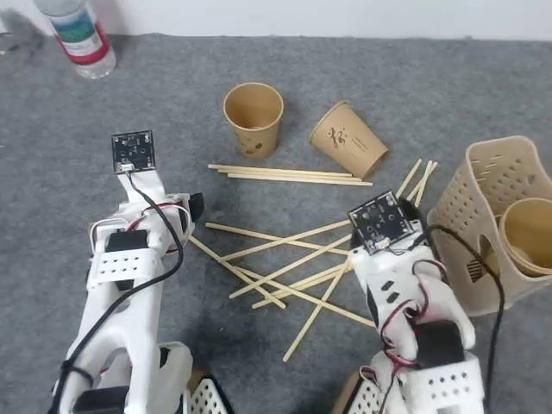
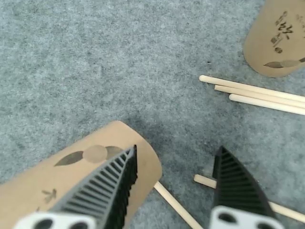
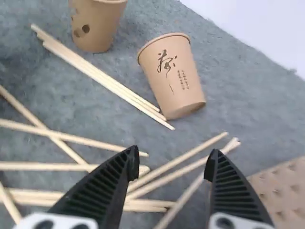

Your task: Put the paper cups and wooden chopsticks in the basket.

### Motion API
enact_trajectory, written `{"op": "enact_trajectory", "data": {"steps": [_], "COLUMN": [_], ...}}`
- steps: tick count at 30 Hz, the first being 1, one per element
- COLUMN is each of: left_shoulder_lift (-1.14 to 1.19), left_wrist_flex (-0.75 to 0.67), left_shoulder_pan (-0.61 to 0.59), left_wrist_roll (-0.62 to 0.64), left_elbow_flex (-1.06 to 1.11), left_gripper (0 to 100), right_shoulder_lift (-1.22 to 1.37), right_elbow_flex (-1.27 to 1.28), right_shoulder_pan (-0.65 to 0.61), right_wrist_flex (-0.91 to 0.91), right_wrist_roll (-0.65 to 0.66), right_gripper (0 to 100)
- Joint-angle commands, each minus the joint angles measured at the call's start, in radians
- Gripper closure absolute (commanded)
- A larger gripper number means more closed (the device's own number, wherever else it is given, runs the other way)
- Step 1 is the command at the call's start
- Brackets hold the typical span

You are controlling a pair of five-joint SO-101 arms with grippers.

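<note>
Yeah so my left gripper [image 2: 177, 150] and right gripper [image 3: 174, 150] both have jaws apart, gripping nothing. The basket [image 1: 496, 172] holds nested paper cups [image 1: 528, 231]. An upright cup [image 1: 253, 116] and a tipped cup [image 1: 348, 138] with brush lettering I can't read sit left of it, chopsticks [image 1: 289, 175] scattered between.

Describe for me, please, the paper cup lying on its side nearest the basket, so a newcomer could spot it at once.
Start at the beige slotted basket on the right of the grey mat. Just left of it and farther back, beyond three parallel chopsticks, lies the paper cup. Unlike the upright cup beside it, it is tipped over on its side.
</note>
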Motion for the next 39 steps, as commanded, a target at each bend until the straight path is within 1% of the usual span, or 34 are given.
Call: {"op": "enact_trajectory", "data": {"steps": [1, 6, 9, 14, 17, 20, 23, 25, 28, 32, 36, 39], "left_shoulder_lift": [0.011, 0.011, 0.005, 0.002, 0.002, 0.009, 0.014, 0.015, 0.075, 0.302, 0.614, 0.867], "left_wrist_flex": [0.021, 0.002, 0.003, 0.025, 0.121, 0.285, 0.446, 0.543, 0.663, 0.809, 0.891, 0.945], "left_shoulder_pan": [-0.009, -0.003, -0.003, -0.012, -0.009, -0.002, 0.002, 0.028, 0.107, 0.187, 0.199, 0.213], "left_wrist_roll": [0.009, 0.011, 0.057, 0.129, 0.057, 0.057, 0.052, 0.038, 0.014, 0.017, 0.044, 0.043], "left_elbow_flex": [0.008, 0.008, 0.008, 0.001, -0.082, -0.255, -0.481, -0.653, -0.909, -1.254, -1.596, -1.857], "left_gripper": [74, 74, 74, 74, 74, 74, 74, 74, 74, 74, 74, 74], "right_shoulder_lift": [-0.022, -0.024, -0.024, -0.024, -0.024, -0.024, -0.024, -0.024, -0.024, -0.024, -0.024, -0.024], "right_elbow_flex": [0.068, 0.163, 0.201, 0.23, 0.249, 0.273, 0.308, 0.322, 0.324, 0.327, 0.327, 0.327], "right_shoulder_pan": [-0.01, -0.007, -0.007, -0.005, -0.005, -0.005, -0.005, -0.005, -0.005, -0.005, -0.005, -0.005], "right_wrist_flex": [-0.064, -0.107, -0.16, -0.197, -0.196, -0.217, -0.266, -0.286, -0.292, -0.294, -0.294, -0.294], "right_wrist_roll": [-0.055, -0.061, -0.071, -0.224, -0.226, -0.222, -0.221, -0.221, -0.221, -0.221, -0.221, -0.221], "right_gripper": [77.2, 76.9, 76.8, 76.9, 77.1, 77.1, 77.1, 77.2, 77.2, 77.2, 77.2, 77.2]}}
